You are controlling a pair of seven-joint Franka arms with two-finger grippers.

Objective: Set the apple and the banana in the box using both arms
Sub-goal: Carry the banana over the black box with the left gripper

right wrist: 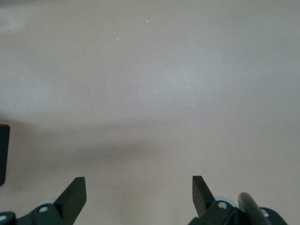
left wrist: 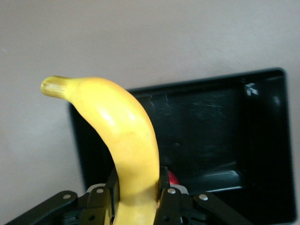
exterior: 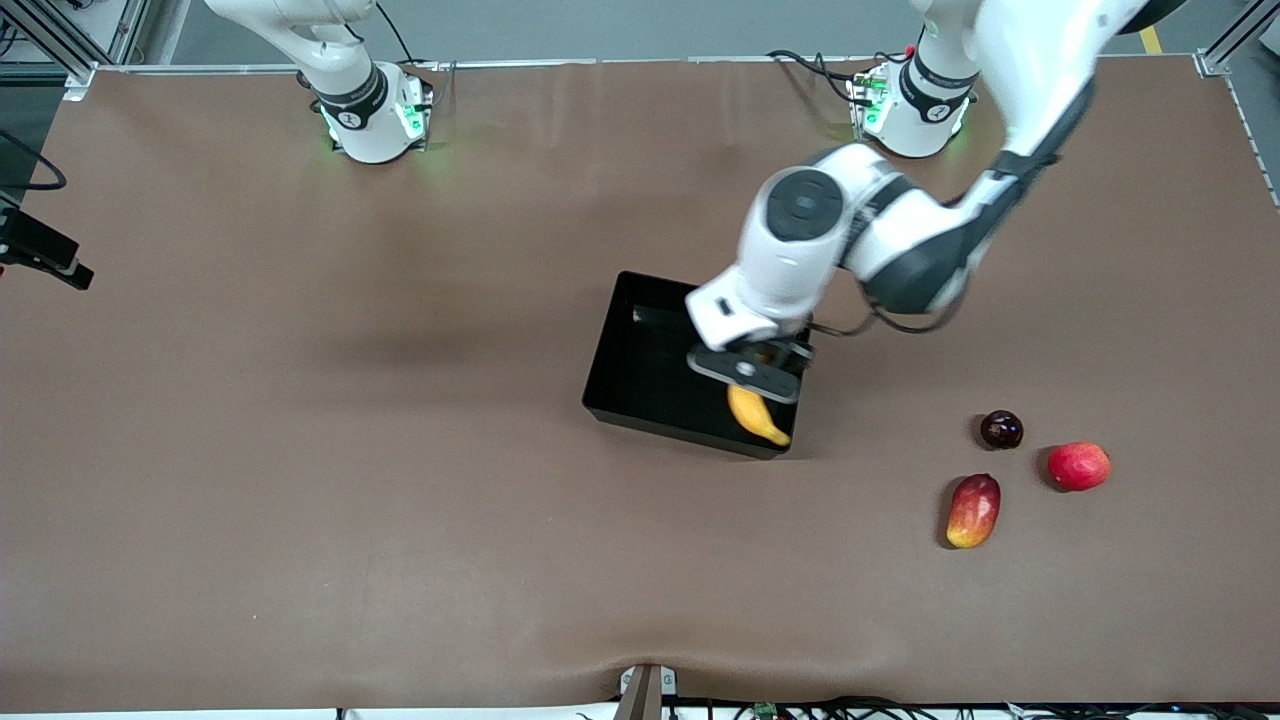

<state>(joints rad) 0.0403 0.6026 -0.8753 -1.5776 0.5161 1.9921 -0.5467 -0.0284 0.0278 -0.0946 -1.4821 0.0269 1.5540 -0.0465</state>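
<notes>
The yellow banana [exterior: 760, 415] [left wrist: 122, 136] hangs in the air with my left gripper [exterior: 748, 372] [left wrist: 137, 182] shut around its lower half. It is over the corner of the black box [exterior: 640, 350] [left wrist: 225, 122] that lies nearest the front camera, at the left arm's end. Its free tip reaches over the box's wall. A small red patch, the apple [left wrist: 174, 178], shows inside the box beside one finger, mostly hidden. My right gripper [right wrist: 138, 185] is open over bare brown table, with nothing between its fingers. It is at the edge of the front view.
Three other fruits lie toward the left arm's end, nearer the front camera than the box: a dark plum-like one [exterior: 1001, 429], a pink-red round one [exterior: 1078, 466] and a red-and-yellow mango-like one [exterior: 973, 510]. My right gripper [exterior: 40, 255] sticks in at the right arm's end.
</notes>
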